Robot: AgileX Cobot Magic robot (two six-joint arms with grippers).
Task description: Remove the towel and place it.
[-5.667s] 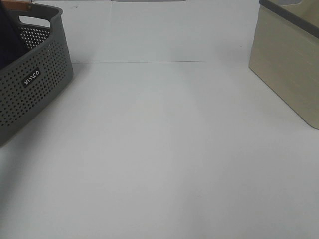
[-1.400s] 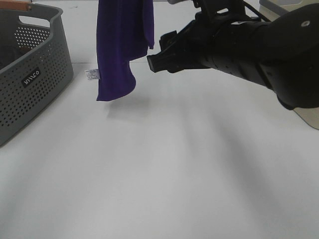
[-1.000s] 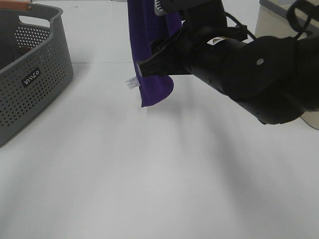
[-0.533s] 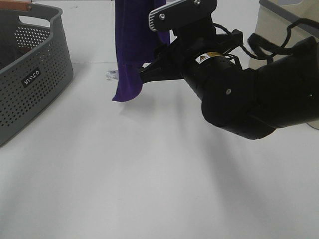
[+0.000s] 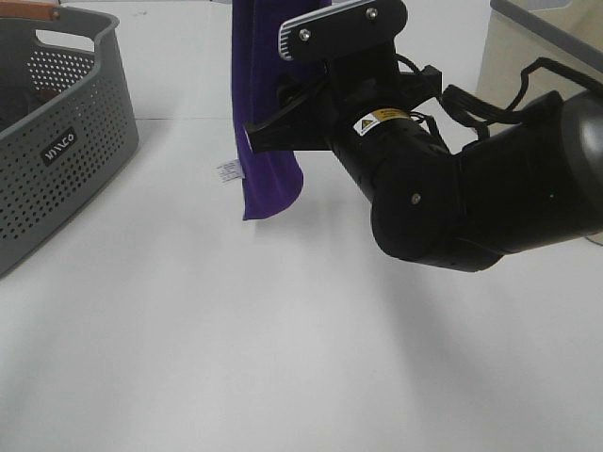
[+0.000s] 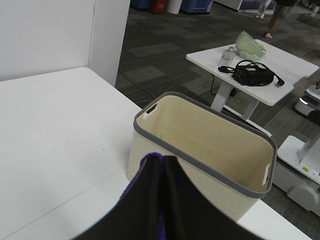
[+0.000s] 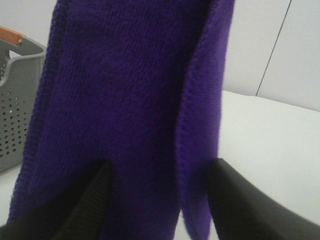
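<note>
The deep purple towel (image 5: 268,160) hangs from above the top edge of the high view, its lower end just over the white table and its small white tag (image 5: 227,171) on the left side. My left gripper (image 6: 162,160) is shut on the towel's upper edge (image 6: 145,161); it is out of the high view. My right arm (image 5: 424,179) reaches in from the right, right up against the hanging towel. In the right wrist view the towel (image 7: 125,100) fills much of the picture and my right gripper (image 7: 160,200) is open, one finger on each side of the cloth.
The grey perforated basket (image 5: 66,160) stands at the far left. A beige bin with a grey rim (image 5: 546,113) stands at the far right and also shows in the left wrist view (image 6: 200,145). Bare white table (image 5: 236,358) lies in front.
The towel has come out of the grey basket and hangs mid-table. In the last half second its lower end swung right and down. My right arm shifted slightly toward it.
</note>
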